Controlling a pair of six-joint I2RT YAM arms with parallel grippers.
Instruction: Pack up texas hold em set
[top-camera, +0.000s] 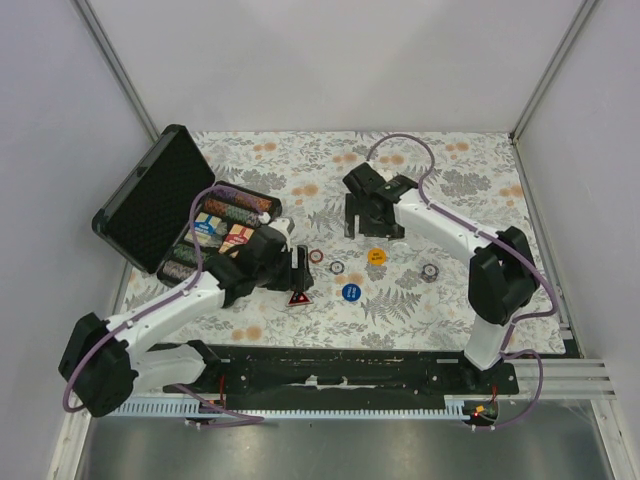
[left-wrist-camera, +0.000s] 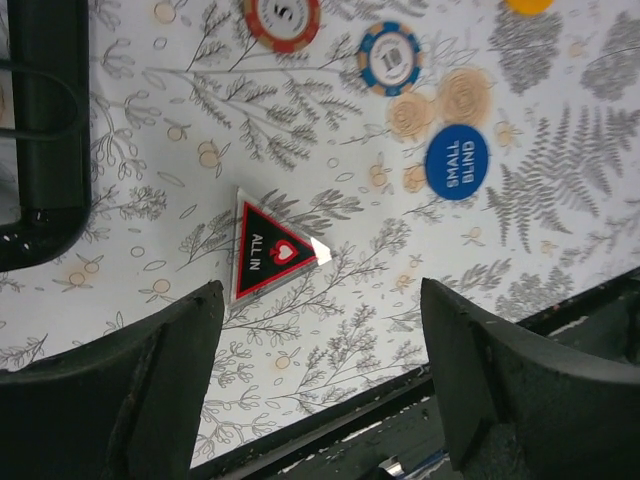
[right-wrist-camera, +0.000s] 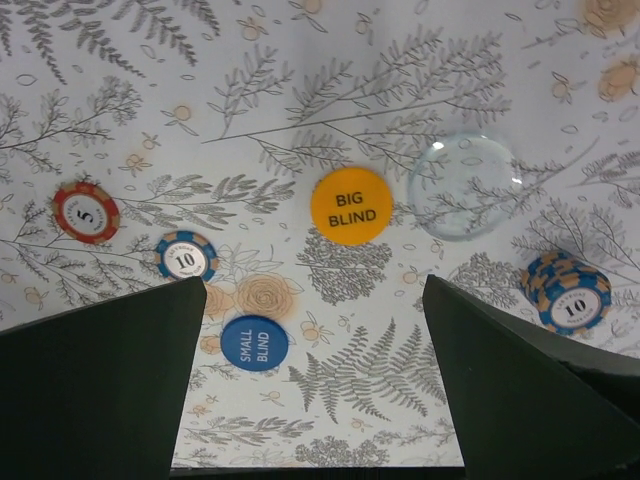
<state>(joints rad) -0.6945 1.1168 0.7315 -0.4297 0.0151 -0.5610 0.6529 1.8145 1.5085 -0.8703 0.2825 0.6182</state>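
Observation:
The black case (top-camera: 150, 200) lies open at the left with rows of striped chips (top-camera: 237, 207) and a red-orange card box (top-camera: 238, 237) inside. My left gripper (top-camera: 297, 272) is open and empty just above the dark red-marked "ALL IN" triangle (top-camera: 298, 298). In the left wrist view the triangle (left-wrist-camera: 268, 247) lies on the cloth just beyond the open left gripper (left-wrist-camera: 320, 300). My right gripper (top-camera: 370, 215) is open and empty, held above the cloth. In the right wrist view the right gripper (right-wrist-camera: 315, 290) is above the orange "BIG BLIND" button (right-wrist-camera: 351, 205) and the blue "SMALL BLIND" button (right-wrist-camera: 254, 343).
Loose on the floral cloth: a red 5 chip (right-wrist-camera: 86, 212), a blue 10 chip (right-wrist-camera: 187, 257), a small stack of blue chips (right-wrist-camera: 570, 292) and a clear disc (right-wrist-camera: 465, 186). The case rim (left-wrist-camera: 45, 130) is close to the left of the left gripper. The black base rail (top-camera: 350, 375) runs along the near edge.

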